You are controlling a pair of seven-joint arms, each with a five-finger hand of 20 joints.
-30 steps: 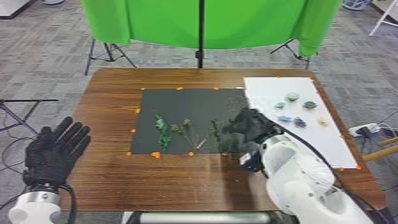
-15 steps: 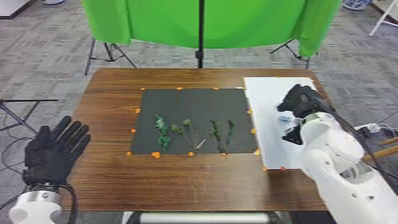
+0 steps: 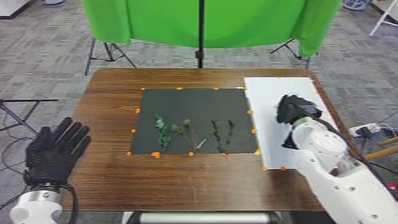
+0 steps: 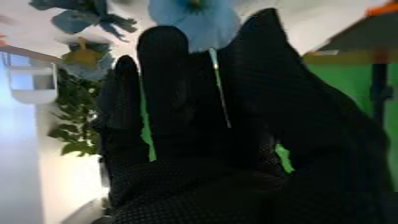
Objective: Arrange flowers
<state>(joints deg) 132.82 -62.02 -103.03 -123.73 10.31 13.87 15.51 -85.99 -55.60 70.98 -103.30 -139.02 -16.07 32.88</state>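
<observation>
Head view: the right robot hand (image 3: 298, 107) is over the white sheet (image 3: 266, 90), by the right edge of the table (image 3: 107, 185). It hides much of the sheet's middle, so a flower under the palm could be nudged, flattened or dragged along unnoticed. The arm also lies across that edge towards the near right corner; a low sweep inward might rub the sheet and shift whatever rests there. On the dark mat (image 3: 178, 100), left of the sheet, lie the sprigs (image 3: 162, 131), pointing roughly from the far edge to the near one. They look light and thin, so a careless pass or a dropped flower would likely roll them out of line. The left robot hand (image 3: 55, 150) is at the table's left edge, flat and released, well apart from the sprigs and little risk.

Right wrist view: a pale blue flower (image 4: 195, 15) is right at the right robot hand. Whether it is grasped, I cannot tell. If the grasp catches only petals, they may crease or the flower may twist free on lifting. A dark blue flower (image 4: 89, 17) and a yellow-centred flower (image 4: 84, 57) are near; closing or turning too widely could snag either.
</observation>
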